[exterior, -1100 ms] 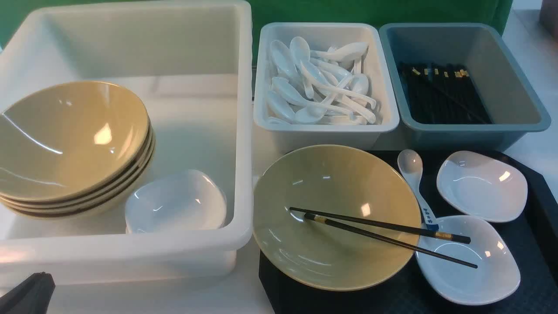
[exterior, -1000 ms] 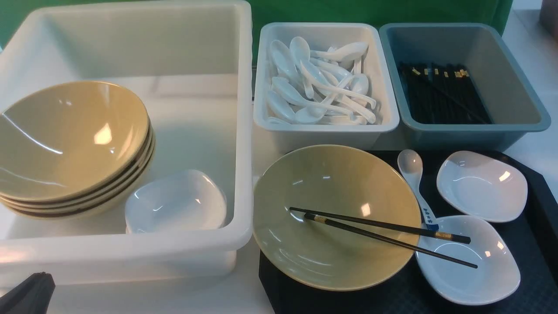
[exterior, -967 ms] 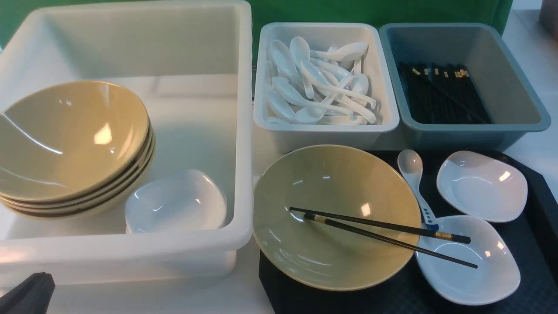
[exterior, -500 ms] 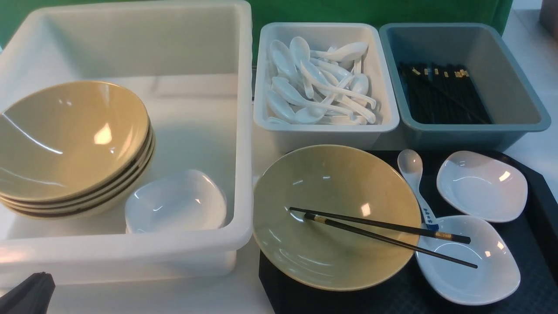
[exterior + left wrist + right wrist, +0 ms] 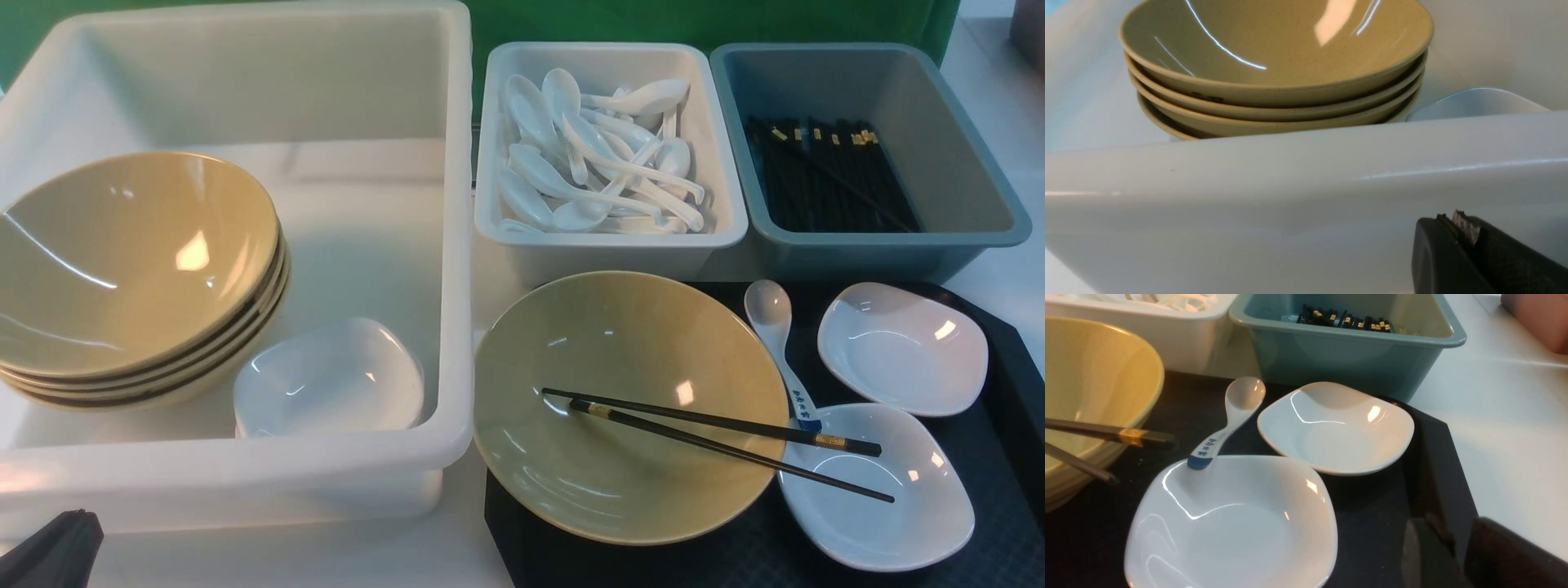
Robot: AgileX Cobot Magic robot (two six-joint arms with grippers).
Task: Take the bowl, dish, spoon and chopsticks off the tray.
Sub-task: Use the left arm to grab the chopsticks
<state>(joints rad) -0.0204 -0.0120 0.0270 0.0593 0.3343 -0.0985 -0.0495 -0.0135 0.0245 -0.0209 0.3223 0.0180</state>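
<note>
Nothing on the tray [image 5: 1004,384] has shifted since a second ago. Only the right tool [image 5: 1457,543] differs, its jaws a little further apart. It is released, grasping nothing, raised beside the tray's right rim. The left tool [image 5: 1457,222] is clenched empty, just outside the near wall of the large white tub [image 5: 457,245].

The bowl [image 5: 629,404] sits on the tray's left part and overhangs its left edge, close to that tub's wall. The chopsticks [image 5: 718,429] lie across the bowl, their right ends reaching over the near dish [image 5: 878,486]. The spoon [image 5: 780,347] lies between the bowl and the far dish [image 5: 902,347], its blue handle tip on the near dish's rim.

The two dishes nearly touch. Bare counter [image 5: 1000,106] shows beyond the tray's right rim.

The spoon tub [image 5: 604,253] and the blue-grey tub [image 5: 857,253] stand hard against the tray's far edge. The large tub holds stacked bowls [image 5: 139,269] and a white dish [image 5: 326,380].
</note>
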